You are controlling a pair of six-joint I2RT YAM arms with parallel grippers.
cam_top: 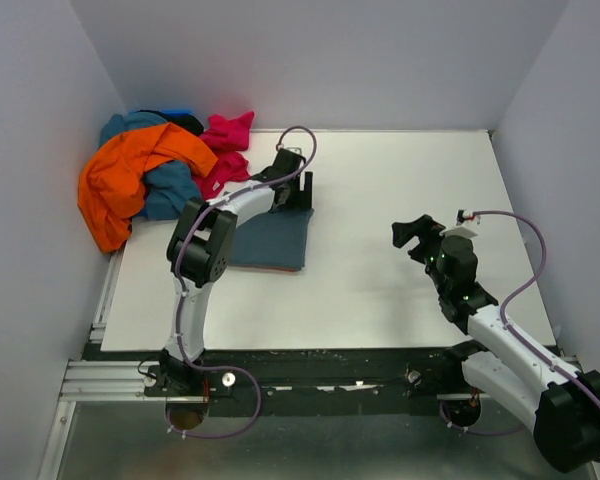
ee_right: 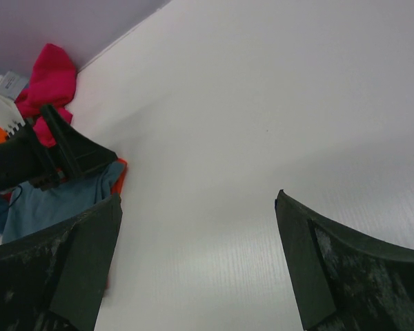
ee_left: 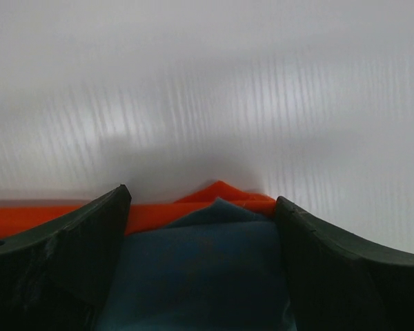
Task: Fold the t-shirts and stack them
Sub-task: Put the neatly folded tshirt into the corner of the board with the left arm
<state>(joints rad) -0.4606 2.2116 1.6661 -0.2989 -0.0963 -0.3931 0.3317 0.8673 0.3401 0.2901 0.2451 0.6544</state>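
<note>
A folded slate blue-grey t-shirt [cam_top: 270, 240] lies on the white table [cam_top: 400, 180], left of centre, on top of a folded orange one whose edge [cam_top: 265, 267] shows at its near side. My left gripper [cam_top: 298, 192] is open at the stack's far edge. In the left wrist view its jaws [ee_left: 200, 200] straddle the blue-grey cloth [ee_left: 200, 269], with the orange layer [ee_left: 159, 215] beneath. My right gripper [cam_top: 412, 236] is open and empty over bare table to the right; the right wrist view [ee_right: 199, 200] shows nothing between its jaws.
A loose pile sits in the far left corner: an orange shirt [cam_top: 130, 170], a teal one [cam_top: 170, 190] and a magenta-pink one [cam_top: 225, 150], also in the right wrist view [ee_right: 52, 79]. Grey walls close in the table on three sides.
</note>
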